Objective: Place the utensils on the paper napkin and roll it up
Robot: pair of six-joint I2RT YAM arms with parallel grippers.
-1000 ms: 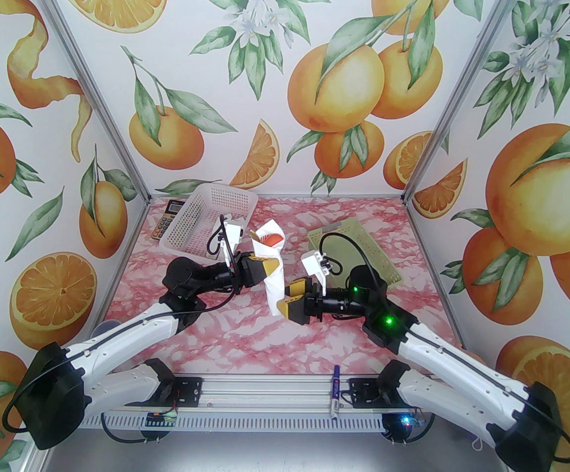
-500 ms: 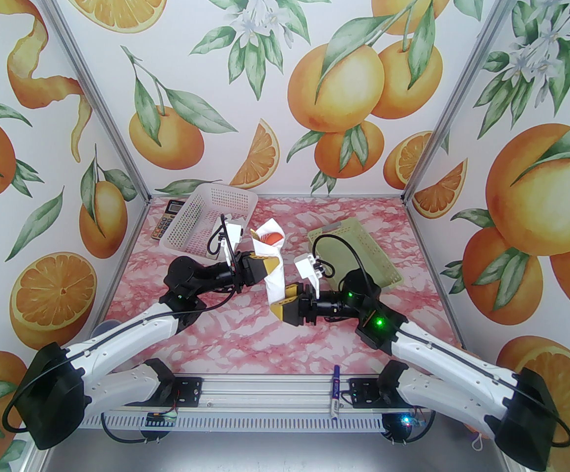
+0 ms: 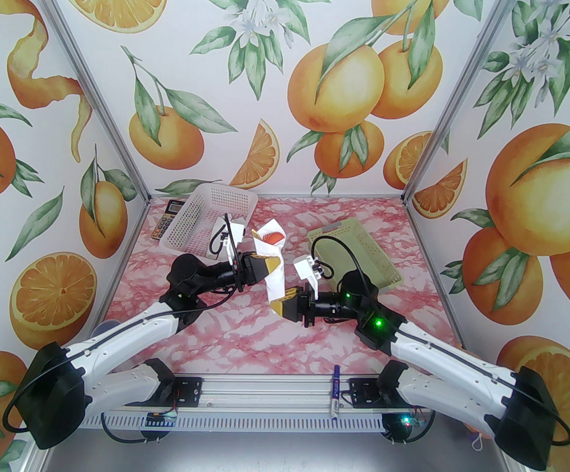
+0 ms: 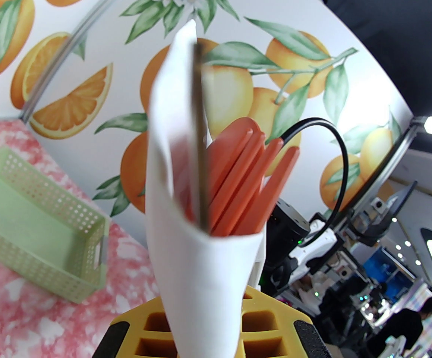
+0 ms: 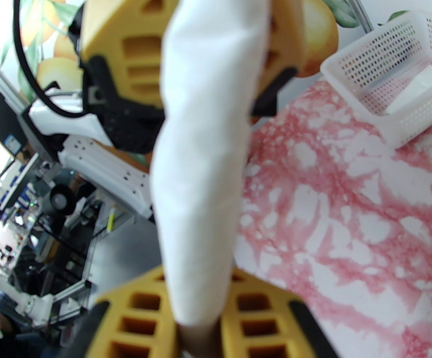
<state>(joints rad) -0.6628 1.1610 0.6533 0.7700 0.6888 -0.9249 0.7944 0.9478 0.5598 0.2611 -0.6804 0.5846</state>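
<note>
Napkin [image 3: 277,280], rolled around the utensils [image 4: 238,185], is clamped by both jaws: left mid-roll, right at its lower end. Next, we judge, tighten and set down.

The top camera looks down from high at the near edge across the counter [image 3: 225,332]; both wrist cameras, very close, face each other along the rolled napkin [image 4: 197,274].

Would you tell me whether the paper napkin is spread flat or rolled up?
Rolled up: the napkin forms a tube around the utensils, whose orange-red heads poke from its open end.
</note>
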